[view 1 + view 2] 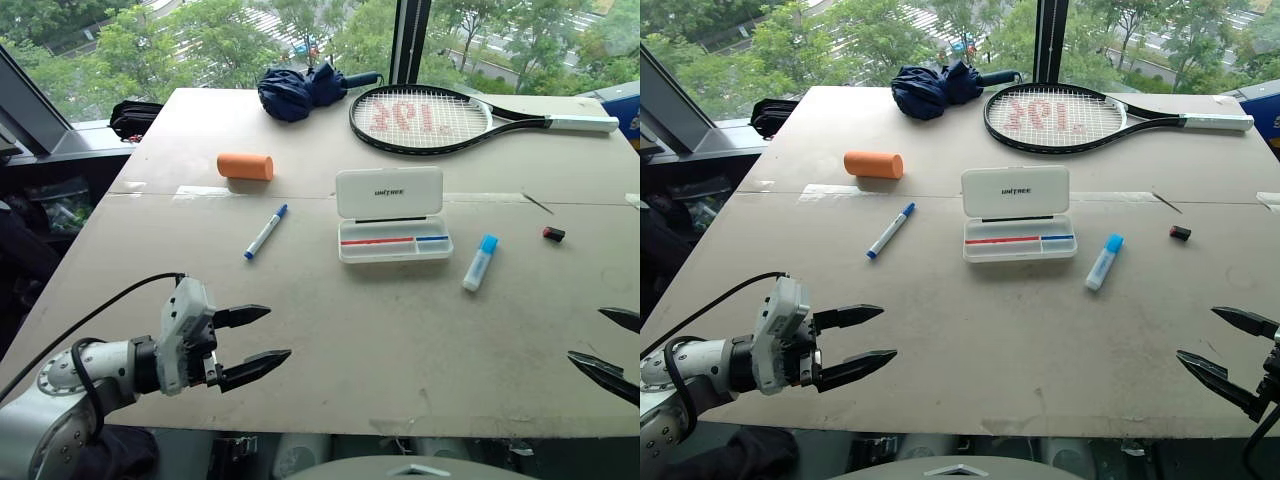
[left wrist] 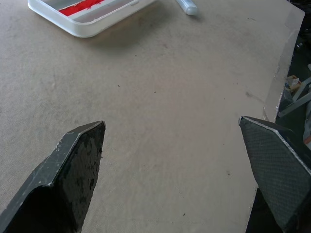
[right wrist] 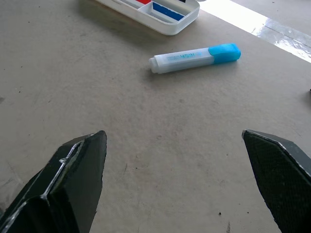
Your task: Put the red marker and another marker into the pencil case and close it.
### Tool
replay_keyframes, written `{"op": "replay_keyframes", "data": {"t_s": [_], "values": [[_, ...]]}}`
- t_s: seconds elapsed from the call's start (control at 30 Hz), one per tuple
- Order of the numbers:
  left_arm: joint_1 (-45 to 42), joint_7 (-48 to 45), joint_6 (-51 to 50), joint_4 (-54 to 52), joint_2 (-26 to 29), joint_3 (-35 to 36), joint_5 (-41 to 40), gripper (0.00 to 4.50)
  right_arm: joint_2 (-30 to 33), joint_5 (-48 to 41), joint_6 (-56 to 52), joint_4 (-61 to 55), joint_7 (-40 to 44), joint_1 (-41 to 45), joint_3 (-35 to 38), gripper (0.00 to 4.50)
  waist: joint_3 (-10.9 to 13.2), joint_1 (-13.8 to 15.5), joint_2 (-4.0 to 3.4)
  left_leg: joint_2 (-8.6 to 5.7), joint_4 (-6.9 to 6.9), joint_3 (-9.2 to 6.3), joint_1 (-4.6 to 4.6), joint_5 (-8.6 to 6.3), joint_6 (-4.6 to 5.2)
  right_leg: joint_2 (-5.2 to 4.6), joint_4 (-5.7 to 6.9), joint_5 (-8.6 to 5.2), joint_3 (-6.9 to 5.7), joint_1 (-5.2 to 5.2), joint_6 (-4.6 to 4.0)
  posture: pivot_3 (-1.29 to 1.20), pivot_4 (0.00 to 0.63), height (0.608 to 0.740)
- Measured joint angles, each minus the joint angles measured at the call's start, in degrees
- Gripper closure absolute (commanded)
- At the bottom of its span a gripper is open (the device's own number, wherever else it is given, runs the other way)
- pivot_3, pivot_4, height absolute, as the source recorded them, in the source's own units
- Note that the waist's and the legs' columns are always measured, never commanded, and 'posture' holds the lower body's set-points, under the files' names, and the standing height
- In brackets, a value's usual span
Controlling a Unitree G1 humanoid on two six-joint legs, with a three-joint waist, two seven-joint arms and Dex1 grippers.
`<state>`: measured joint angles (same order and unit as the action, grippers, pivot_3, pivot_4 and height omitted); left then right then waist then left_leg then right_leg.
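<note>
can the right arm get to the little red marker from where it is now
Probably yes. The red marker lies alone on bare table on the robot's right, beyond the open right gripper. Nothing lies between them; the light-blue highlighter sits off towards the pencil case. Reach itself is unconfirmed.

The desk point(image 1: 330, 340) is a pale board top with a taped seam across it. On it lie an open white pencil case point(image 1: 392, 213) at the middle, a blue-capped marker point(image 1: 480, 263) just right of it, a small red marker point(image 1: 553, 234) farther right, a thin blue pen point(image 1: 265, 232) to the left, an orange cylinder point(image 1: 245, 166), a folded umbrella point(image 1: 300, 90) and a tennis racket point(image 1: 440, 118) at the far end.
</note>
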<state>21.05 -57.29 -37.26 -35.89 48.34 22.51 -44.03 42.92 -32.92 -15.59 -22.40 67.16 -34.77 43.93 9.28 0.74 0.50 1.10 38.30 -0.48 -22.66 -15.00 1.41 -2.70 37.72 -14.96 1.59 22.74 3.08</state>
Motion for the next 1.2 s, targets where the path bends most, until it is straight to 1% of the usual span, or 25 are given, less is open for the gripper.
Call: {"op": "replay_keyframes", "data": {"t_s": [0.17,0.23,0.3,0.33,0.37,0.43,0.53,0.57,0.6,0.7,0.77,0.8,0.83,0.9,1.0,1.07,1.1,1.2], "values": [[-1.2,0.0,0.6,0.0,0.0,-0.2,0.2,0.04,0.0,-0.5,0.1,-0.1,0.0,0.4,-0.1,0.0,0.0,0.0,0.0,0.0,0.0,0.0,0.0,0.0,0.0,0.0,0.0,0.0,0.0,0.0,0.0,0.0,0.15,0.732],[-6.9,2.1,1.0,0.2,-0.2,-3.5,2.2,0.04,-0.8,-1.7,0.0,-1.1,0.0,0.4,-0.5,0.0,0.0,0.4,-0.02,-0.05,0.02,-0.01,-0.04,0.0,0.0,-0.01,0.01,0.0,-0.08,-0.02,0.0,0.0,0.15,0.732],[-17.3,5.1,-0.1,0.6,-0.2,-9.8,4.3,0.04,-1.5,-4.5,-0.1,-4.8,0.1,0.6,-0.8,0.0,0.0,0.5,-0.02,-0.1,0.05,-0.03,-0.05,0.0,0.0,0.0,0.03,0.02,-0.08,-0.04,0.02,0.0,0.15,0.732],[-19.4,5.7,-0.6,0.8,-0.2,-11.4,4.8,0.04,-1.7,-5.2,-0.1,-5.7,0.0,0.7,-0.8,0.0,0.0,0.3,-0.01,-0.1,0.05,-0.03,-0.06,0.0,0.0,0.0,0.02,0.04,-0.05,-0.04,0.05,0.0,0.15,0.732],[-23.3,6.6,-2.4,1.6,0.1,-14.6,5.8,0.04,-2.0,-6.3,-0.4,-7.0,-0.1,0.5,-0.7,0.0,0.0,0.1,0.0,-0.11,0.04,-0.08,-0.05,0.0,0.0,0.0,0.03,0.13,-0.03,-0.04,0.23,0.0,0.15,0.732],[-32.7,7.4,-5.7,5.8,-1.0,-21.3,7.6,0.04,-2.5,-7.8,-0.9,-9.2,-0.6,0.2,-0.9,0.0,0.0,0.1,0.0,-0.24,0.06,-0.09,-0.08,0.0,0.01,0.03,0.06,0.15,-0.1,-0.04,0.26,0.0,0.15,0.732],[-46.7,7.1,-6.5,15.2,-6.2,-31.5,13.3,0.04,-2.8,-9.1,-1.6,-14.0,-2.1,0.4,-2.4,0.0,0.0,0.1,0.1,-0.45,0.08,-0.07,-0.1,0.0,0.01,0.02,0.1,0.15,-0.16,-0.04,0.27,0.0,0.15,0.732],[-49.6,6.5,-5.8,18.3,-7.6,-34.8,15.4,0.04,-2.9,-9.4,-1.8,-15.4,-2.6,0.2,-2.8,0.0,0.0,-0.1,0.09,-0.46,0.07,-0.09,-0.07,0.0,0.01,0.02,0.11,0.15,-0.09,-0.04,0.28,0.0,0.15,0.732],[-50.6,6.1,-5.5,20.0,-8.4,-36.4,16.5,0.04,-2.9,-9.6,-1.8,-15.9,-2.8,0.3,-3.0,0.0,0.0,-0.3,0.09,-0.46,0.06,-0.11,-0.07,0.0,0.01,0.02,0.11,0.14,-0.05,-0.02,0.29,0.0,0.15,0.732],[-56.8,4.3,-3.3,29.9,-14.0,-43.1,21.6,0.04,-3.4,-9.8,-2.0,-18.1,-4.8,-0.2,-3.6,0.0,0.0,-0.1,0.14,-0.47,0.06,-0.12,-0.15,-0.02,0.05,0.02,0.11,0.12,-0.15,0.0,0.32,0.0,0.15,0.732],[-59.3,3.6,-2.0,33.6,-16.2,-45.6,24.0,0.58,-3.7,-9.8,-1.9,-19.4,-5.6,-0.5,-4.2,0.0,0.0,0.0,0.16,-0.48,0.06,-0.1,-0.17,-0.02,0.05,0.02,0.11,0.12,-0.18,0.0,0.32,0.0,0.15,0.732],[-60.1,3.4,-1.2,35.1,-17.0,-46.5,25.1,0.74,-3.9,-9.8,-1.9,-19.9,-5.9,-0.6,-4.4,0.0,0.0,0.0,0.17,-0.48,0.06,-0.11,-0.18,-0.02,0.05,0.02,0.11,0.12,-0.18,0.0,0.32,0.0,0.15,0.732],[-61.4,3.2,-0.2,37.3,-17.8,-47.9,26.7,1.11,-4.2,-9.7,-1.8,-20.4,-6.2,-1.2,-4.6,0.0,0.0,0.0,0.16,-0.48,0.06,-0.11,-0.18,-0.02,0.05,0.01,0.11,0.11,-0.18,0.0,0.32,0.0,0.15,0.732],[-64.0,2.4,1.7,42.9,-19.9,-50.3,30.3,2.01,-6.1,-9.5,-1.6,-22.0,-7.5,-3.7,-4.5,0.0,0.0,0.0,0.17,-0.48,0.06,-0.12,-0.19,-0.02,0.05,0.01,0.12,0.11,-0.19,0.01,0.32,0.0,0.15,0.732],[-65.7,-0.5,4.3,46.7,-20.5,-52.5,33.5,3.35,-8.7,-9.2,-1.1,-24.9,-8.8,-7.3,-4.3,0.0,0.0,0.0,0.17,-0.48,0.06,-0.13,-0.19,-0.02,0.05,0.01,0.12,0.1,-0.2,0.01,0.33,0.0,0.15,0.732],[-66.3,-2.0,5.8,48.0,-20.6,-52.6,34.9,4.23,-9.8,-8.9,-0.3,-26.2,-9.2,-9.0,-4.3,0.0,0.0,-0.1,0.17,-0.46,0.06,-0.16,-0.15,-0.02,0.05,0.0,0.13,0.1,-0.12,0.01,0.33,0.0,0.15,0.732],[-66.8,-3.3,7.2,48.8,-20.9,-52.5,35.5,4.42,-10.5,-8.8,0.2,-26.6,-9.6,-9.8,-4.2,0.0,0.0,-0.1,0.17,-0.46,0.06,-0.19,-0.15,-0.02,0.06,-0.01,0.13,0.1,-0.13,0.01,0.33,0.0,0.15,0.732],[-67.5,-5.5,9.2,50.1,-21.2,-52.6,36.6,4.42,-11.4,-8.2,1.0,-26.8,-10.3,-10.4,-4.2,0.0,0.0,0.0,0.15,-0.48,0.07,-0.18,-0.15,-0.02,0.06,-0.03,0.13,0.1,-0.13,0.0,0.33,0.0,0.15,0.732]]}}
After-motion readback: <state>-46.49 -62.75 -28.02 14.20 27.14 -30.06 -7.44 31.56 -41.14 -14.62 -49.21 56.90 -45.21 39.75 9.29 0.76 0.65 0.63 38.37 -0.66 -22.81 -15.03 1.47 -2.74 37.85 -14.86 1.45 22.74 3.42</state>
